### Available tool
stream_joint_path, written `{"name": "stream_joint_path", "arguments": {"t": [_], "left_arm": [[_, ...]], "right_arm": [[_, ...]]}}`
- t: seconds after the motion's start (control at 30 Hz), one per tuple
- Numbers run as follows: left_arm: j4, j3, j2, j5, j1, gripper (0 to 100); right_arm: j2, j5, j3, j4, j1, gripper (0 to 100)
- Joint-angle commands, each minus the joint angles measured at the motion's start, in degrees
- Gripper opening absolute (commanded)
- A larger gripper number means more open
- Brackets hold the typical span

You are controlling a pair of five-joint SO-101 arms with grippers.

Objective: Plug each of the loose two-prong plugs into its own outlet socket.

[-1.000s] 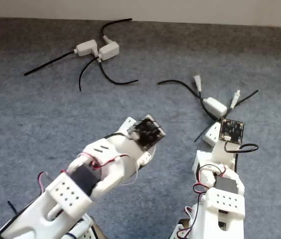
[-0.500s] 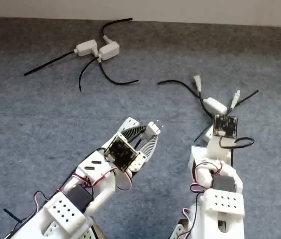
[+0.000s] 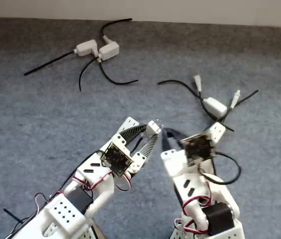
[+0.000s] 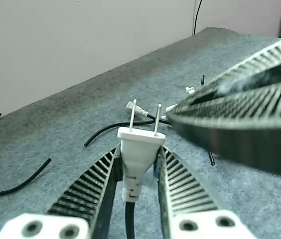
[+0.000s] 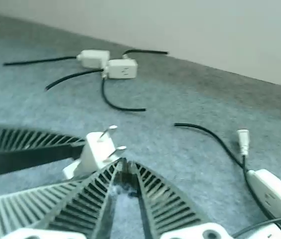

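- The left claw [image 4: 139, 153] is clenched on a white plug [image 4: 141, 142], with its 2 prongs pointing up.
- The right claw [image 5: 125, 168] is closed, and its tips are just beside that plug.
- Farther away on the carpet [image 3: 41, 124] lies a white socket [image 3: 214, 106], with a loose plug [image 3: 198, 79] near it.

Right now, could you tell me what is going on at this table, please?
The left end effector is shut on a white two-prong plug, prongs pointing outward, held above the grey table. The right end effector, closed with nothing visibly in it, sits right beside that plug. A socket and a loose plug lie on the table beyond them, not yet joined.
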Motion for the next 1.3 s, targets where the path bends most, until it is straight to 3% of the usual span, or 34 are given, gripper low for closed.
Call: {"name": "stream_joint_path", "arguments": {"t": [0.0, 0.27, 0.57, 0.83, 1.0, 1.13, 1.27], "left_arm": [[-1.32, 1.27, -1.01, 0.18, -0.48, 1], [-1.23, 1.27, -1.1, 0.0, 2.15, 1], [-1.49, 1.27, -1.1, 0.18, 0.84, 1], [-1.32, 1.27, -1.01, 0.18, 0.57, 1], [-1.23, 1.27, -1.1, 0.18, 0.57, 1], [-1.23, 1.27, -1.1, 0.18, 0.57, 1], [-1.23, 1.27, -1.1, 0.18, 0.57, 1]], "right_arm": [[-1.1, 1.93, 0.4, -3.47, -4.44, 0.8], [-1.01, 7.47, 7.69, -15.52, -4.62, 0.8], [-1.1, 7.3, -6.29, -8.04, -4.79, 0.8], [-1.1, 5.27, -9.01, -4.35, -11.56, 0.8], [-1.1, 5.71, 3.03, -12.18, -5.58, 0.8], [-1.1, 11.08, 14.11, -20.26, 0.4, 0.8], [-1.1, 11.34, 19.21, -22.2, 4.62, 0.8]]}}
